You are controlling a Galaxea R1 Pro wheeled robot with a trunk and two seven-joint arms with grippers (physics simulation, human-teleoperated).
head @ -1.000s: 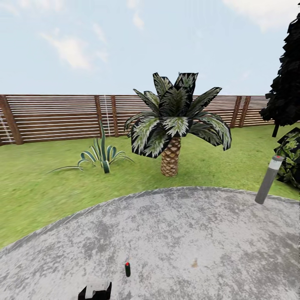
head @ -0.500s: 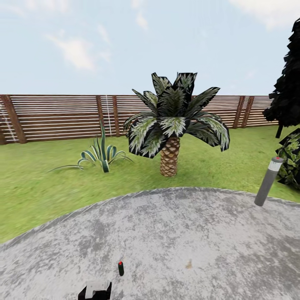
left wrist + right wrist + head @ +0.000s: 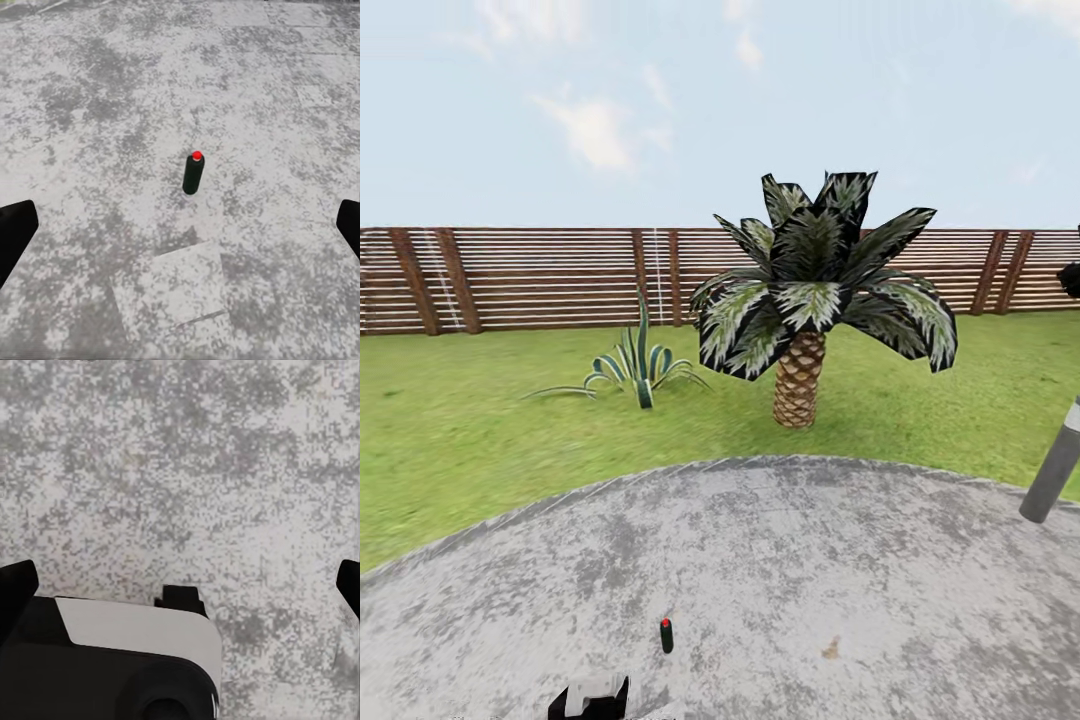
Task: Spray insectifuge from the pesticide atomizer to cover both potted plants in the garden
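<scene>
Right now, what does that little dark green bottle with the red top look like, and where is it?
The small slender dark-green cylinder bottle with a red cap stands upright and alone on the grey speckled stone patio, near the robot's end of it. Its body looks smooth and plain, rounded at the shoulders, and it casts a short shadow. Nothing touches it except the ground. In the left wrist view it sits ahead, between the open left gripper's dark fingertips, not yet grasped.
</scene>
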